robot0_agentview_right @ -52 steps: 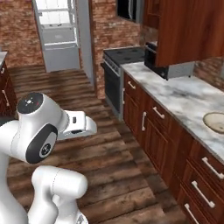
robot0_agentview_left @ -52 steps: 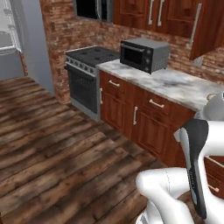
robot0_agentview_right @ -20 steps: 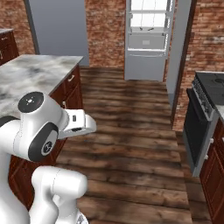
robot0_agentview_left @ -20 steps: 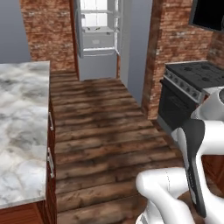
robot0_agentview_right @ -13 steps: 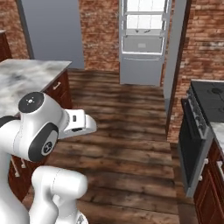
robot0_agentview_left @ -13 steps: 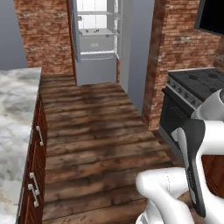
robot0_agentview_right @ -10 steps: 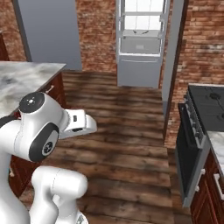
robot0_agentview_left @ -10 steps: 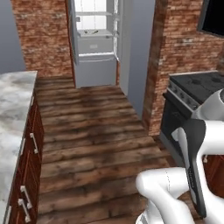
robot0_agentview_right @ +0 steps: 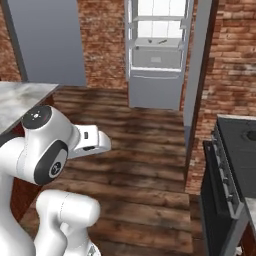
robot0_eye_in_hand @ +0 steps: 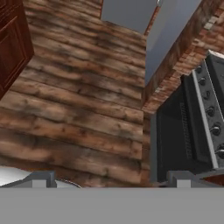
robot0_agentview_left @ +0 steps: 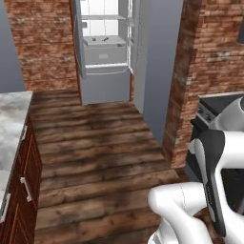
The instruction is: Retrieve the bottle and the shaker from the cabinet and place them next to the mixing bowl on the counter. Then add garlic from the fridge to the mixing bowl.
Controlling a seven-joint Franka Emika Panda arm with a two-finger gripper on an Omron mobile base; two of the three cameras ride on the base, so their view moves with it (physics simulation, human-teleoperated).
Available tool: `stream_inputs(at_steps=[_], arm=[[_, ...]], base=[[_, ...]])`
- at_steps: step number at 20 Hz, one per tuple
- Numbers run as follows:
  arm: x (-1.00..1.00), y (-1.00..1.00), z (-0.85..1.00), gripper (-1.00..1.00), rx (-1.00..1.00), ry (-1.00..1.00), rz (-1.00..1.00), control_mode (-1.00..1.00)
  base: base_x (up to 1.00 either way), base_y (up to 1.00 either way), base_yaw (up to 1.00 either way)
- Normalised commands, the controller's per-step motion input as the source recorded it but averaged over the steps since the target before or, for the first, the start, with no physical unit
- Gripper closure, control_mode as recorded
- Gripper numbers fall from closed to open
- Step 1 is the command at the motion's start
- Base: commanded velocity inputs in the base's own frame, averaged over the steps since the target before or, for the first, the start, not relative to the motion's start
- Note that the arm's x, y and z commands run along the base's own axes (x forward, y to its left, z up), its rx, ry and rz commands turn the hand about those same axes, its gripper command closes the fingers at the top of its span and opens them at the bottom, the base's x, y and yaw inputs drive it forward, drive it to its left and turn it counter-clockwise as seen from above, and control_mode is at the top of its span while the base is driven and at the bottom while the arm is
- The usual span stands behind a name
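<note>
left base view
fridge (robot0_agentview_left: 106, 52): straight ahead at far end of floor, door swung open, pale shelves lit inside; a couple of small dark items on a shelf, too small to identify
counter (robot0_agentview_left: 10, 125): marble slab at left edge, brown drawers (robot0_agentview_left: 23, 183) with silver handles under it
stove (robot0_agentview_left: 215, 107): right side, partly behind arm, against brick pillar (robot0_agentview_left: 204, 66)
arm (robot0_agentview_left: 209, 190): white links lower right, folded close to base

right base view
fridge (robot0_agentview_right: 159, 52): far centre, open, shelves and a drawer front visible inside
counter (robot0_agentview_right: 20, 97): marble corner at left, behind arm's shoulder
stove (robot0_agentview_right: 235, 170): right edge, black top and oven front, knobs along edge
floor (robot0_agentview_right: 135, 155): dark wood planks between base and fridge
arm (robot0_agentview_right: 47, 150): lower left, tucked, wrist pointing right

hand view
pincer (robot0_eye_in_hand: 109, 180): two grey tips at bottom, set wide apart, open, nothing between them
floor (robot0_eye_in_hand: 74, 109): planks ahead of and between tips
stove (robot0_eye_in_hand: 192, 127): right of tips, oven door and knob row seen from above
brick pillar (robot0_eye_in_hand: 179, 65): ahead-right of tips, next to stove
fridge (robot0_eye_in_hand: 129, 13): grey lower front, far ahead of tips at top
drawers (robot0_eye_in_hand: 13, 43): brown cabinet front, ahead-left of tips
</note>
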Motion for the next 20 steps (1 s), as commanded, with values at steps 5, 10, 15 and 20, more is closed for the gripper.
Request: stream_inputs(at_steps=[5,10,15,20], arm=[[0.00,0.00,0.00,-1.00,0.00,0.00,0.00,1.00],[0.00,0.00,0.00,-1.00,0.00,0.00,0.00,1.00],[0.00,0.00,0.00,-1.00,0.00,0.00,0.00,1.00],[0.00,0.00,0.00,-1.00,0.00,0.00,0.00,1.00]], base=[[1.00,0.00,0.00],[1.00,0.00,0.00],[1.00,0.00,0.00],[1.00,0.00,0.00]])
